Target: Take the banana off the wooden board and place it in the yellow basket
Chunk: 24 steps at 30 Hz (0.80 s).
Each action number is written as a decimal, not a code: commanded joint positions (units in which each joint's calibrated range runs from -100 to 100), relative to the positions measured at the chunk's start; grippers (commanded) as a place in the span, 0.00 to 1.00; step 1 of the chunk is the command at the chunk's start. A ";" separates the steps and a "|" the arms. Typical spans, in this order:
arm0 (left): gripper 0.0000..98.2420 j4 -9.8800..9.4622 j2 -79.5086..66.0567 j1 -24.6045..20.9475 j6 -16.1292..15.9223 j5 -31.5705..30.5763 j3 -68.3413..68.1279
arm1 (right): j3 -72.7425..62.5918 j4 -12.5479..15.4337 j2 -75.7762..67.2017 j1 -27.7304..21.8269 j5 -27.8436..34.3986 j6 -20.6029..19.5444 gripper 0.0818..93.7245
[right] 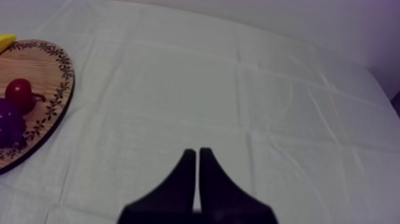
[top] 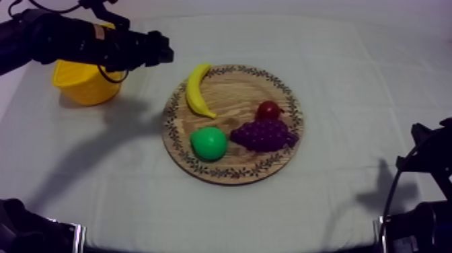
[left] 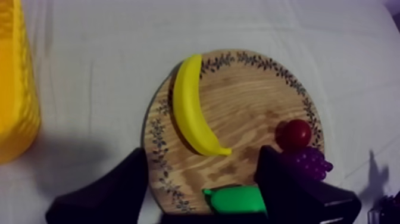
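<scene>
The yellow banana (top: 197, 89) lies on the left edge of the round wooden board (top: 235, 87), its upper tip over the rim. My left gripper (top: 165, 50) hangs above the cloth between the yellow basket (top: 84, 82) and the board. Its fingers (left: 116, 190) stand wide apart and open, with nothing between them, over the banana (left: 193, 107) and the board (left: 250, 101). My right gripper (right: 197, 156) rests shut above bare cloth, off to the board's (right: 41, 77) right.
A green pear (top: 208, 143), purple grapes (top: 264, 134) and a small red fruit (top: 268, 110) share the board. The basket (left: 15, 77) stands at the table's far left. My right arm (top: 424, 195) sits low at the right edge.
</scene>
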<state>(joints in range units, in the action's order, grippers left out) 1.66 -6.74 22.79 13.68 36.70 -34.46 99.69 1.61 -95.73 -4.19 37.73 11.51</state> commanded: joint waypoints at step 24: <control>0.71 1.87 24.67 -1.17 1.85 16.32 17.96 | -0.03 -0.03 -0.02 -0.02 0.02 -0.01 0.00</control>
<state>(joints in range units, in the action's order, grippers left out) 3.74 15.86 21.50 15.27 51.50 -18.49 99.69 1.56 -95.73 -4.19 37.75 11.51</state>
